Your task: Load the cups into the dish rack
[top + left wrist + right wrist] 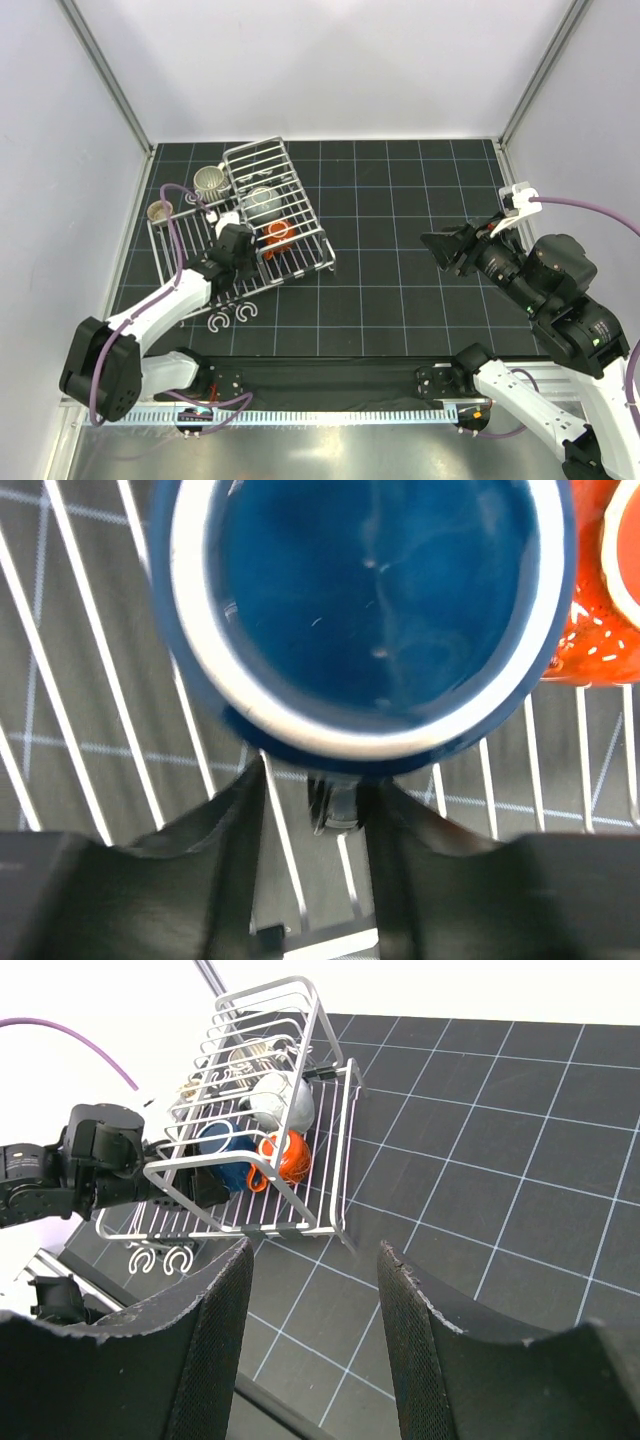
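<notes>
- Plain white walls close in a tabletop [420, 300] covered by a black mat ruled with a fine pale grid
- dish rack [255, 150] of thin silver-white wire sits at the far left of the mat; a low slatted tray is joined to a taller basket with looped walls
- blue cup [370, 590] stands upside down on the basket's wire slats; round base, glossy deep-blue glaze inside a pale foot ring; its dark handle points toward the left tool [312, 785]
- left tool: two blunt black fingers [240, 810] parted on either side of the handle; a slat shows through the gap by one finger, so it looks open, not clamped
- orange cup [600, 620], shiny red-orange with small white flecks, is just beside the blue one in the same basket
- grey cup [263, 203], speckled and rounded, lies farther back in the basket
- cream cup [210, 180] and small tan cup [160, 211] are at the rack's far-left edge; whether they rest on the tray or on the mat I cannot tell
- two white C-shaped hooks [232, 318] lie on the mat near the tray's front
- right tool [312, 1250] hangs well apart at the right; its matte, grainy black fingers are spread with nothing between them
</notes>
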Controlling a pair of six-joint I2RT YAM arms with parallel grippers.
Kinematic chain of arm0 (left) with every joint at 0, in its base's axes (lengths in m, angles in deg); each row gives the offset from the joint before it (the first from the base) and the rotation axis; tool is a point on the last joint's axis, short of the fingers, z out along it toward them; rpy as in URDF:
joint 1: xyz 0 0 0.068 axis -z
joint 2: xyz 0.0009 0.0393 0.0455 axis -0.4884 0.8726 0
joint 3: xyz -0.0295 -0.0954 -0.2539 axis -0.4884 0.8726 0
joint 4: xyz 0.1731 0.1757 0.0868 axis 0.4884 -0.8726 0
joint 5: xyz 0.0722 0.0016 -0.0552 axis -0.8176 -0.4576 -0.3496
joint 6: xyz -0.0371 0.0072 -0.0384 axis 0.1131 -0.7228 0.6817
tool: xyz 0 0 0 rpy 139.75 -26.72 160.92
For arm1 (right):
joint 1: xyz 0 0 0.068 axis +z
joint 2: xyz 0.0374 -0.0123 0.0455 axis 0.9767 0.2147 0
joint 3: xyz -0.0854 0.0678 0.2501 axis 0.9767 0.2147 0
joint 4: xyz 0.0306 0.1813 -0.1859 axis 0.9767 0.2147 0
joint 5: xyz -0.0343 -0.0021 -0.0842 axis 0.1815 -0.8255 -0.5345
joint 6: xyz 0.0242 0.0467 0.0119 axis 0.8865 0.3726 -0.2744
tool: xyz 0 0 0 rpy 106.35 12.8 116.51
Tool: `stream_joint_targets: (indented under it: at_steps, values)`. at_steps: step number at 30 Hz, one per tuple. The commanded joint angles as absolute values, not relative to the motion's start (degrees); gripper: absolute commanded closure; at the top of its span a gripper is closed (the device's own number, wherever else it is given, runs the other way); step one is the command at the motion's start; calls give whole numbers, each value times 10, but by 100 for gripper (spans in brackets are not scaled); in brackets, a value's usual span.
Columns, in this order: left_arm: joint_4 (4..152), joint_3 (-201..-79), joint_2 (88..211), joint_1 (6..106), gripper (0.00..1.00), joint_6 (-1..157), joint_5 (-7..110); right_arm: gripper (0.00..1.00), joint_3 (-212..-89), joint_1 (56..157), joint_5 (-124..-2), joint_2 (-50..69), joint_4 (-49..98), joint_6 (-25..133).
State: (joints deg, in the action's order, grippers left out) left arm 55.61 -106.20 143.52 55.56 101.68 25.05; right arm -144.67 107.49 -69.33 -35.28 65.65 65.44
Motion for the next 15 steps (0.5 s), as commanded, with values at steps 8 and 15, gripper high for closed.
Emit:
stream_joint_targets:
  at_steps: [8, 15]
  values:
    - [485, -1062, 1333, 541, 41, 1040, 225, 46, -1449, 1077, -680, -341, 629, 660]
    - [395, -1068, 1235, 531, 38, 1061, 191, 46, -1448, 1077, -682, -338, 632, 656]
